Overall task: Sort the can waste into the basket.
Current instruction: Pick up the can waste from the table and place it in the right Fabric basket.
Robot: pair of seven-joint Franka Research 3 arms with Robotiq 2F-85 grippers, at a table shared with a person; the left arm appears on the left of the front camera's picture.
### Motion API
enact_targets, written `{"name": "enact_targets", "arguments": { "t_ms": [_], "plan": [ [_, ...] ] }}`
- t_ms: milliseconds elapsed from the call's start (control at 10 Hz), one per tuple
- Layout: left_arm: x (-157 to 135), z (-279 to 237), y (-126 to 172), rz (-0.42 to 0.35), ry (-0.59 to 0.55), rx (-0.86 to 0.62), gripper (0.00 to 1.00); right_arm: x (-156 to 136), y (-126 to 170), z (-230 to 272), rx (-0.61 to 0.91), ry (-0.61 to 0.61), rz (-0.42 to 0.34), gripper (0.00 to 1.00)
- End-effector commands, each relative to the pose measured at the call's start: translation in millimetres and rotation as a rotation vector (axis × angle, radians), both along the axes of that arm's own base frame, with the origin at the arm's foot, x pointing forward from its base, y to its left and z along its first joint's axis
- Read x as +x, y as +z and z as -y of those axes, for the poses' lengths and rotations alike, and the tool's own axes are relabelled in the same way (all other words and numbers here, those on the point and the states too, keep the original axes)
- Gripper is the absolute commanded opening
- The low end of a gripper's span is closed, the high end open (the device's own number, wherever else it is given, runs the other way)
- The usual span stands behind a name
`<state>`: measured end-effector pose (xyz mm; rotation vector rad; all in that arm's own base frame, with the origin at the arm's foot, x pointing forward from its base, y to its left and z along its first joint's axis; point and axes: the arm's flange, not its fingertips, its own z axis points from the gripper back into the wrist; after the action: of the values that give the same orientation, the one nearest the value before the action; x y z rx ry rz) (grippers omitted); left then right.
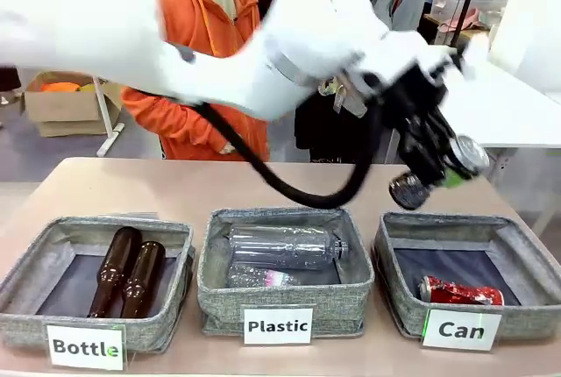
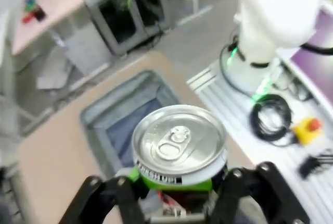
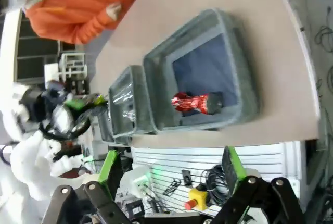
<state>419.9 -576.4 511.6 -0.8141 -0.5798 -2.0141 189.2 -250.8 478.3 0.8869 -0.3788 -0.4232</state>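
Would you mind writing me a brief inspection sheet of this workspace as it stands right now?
Surface: tan table carrying three grey fabric baskets in a row.
Job's things: red crushed can lies in the Can basket; green can with silver top is held in the air above that basket.
Clutter: two brown bottles in the Bottle basket; clear plastic bottles in the Plastic basket.
Grippers: left gripper shut on the green can; right gripper open, holding nothing.
Cables: black cable loops under the left arm.
Surroundings: person in an orange hoodie at the far side; cardboard box on the floor.
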Motion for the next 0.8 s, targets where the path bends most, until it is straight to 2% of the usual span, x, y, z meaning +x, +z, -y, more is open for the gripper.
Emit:
{"name": "enact_targets", "arguments": {
  "t_ms": [0,100,200,400,700],
  "plan": [
    [37,91,-21,0.012,-0.012,0.119,0.39,-34,2,19,-0.002,-0.053,0.135,1.0],
    [40,121,-35,0.037,0.011,0.175,0.39,-47,1,30,0.071,-0.102,0.23,1.0],
    [47,139,-46,0.0,0.011,0.214,0.39,-24,1,15,-0.006,-0.038,0.058,1.0],
    [52,148,-59,-0.018,0.047,0.252,0.39,-24,1,15,-0.006,-0.038,0.058,1.0],
    [51,145,-61,0.021,0.077,0.271,0.39,-24,1,15,-0.006,-0.038,0.058,1.0]
  ]
}}
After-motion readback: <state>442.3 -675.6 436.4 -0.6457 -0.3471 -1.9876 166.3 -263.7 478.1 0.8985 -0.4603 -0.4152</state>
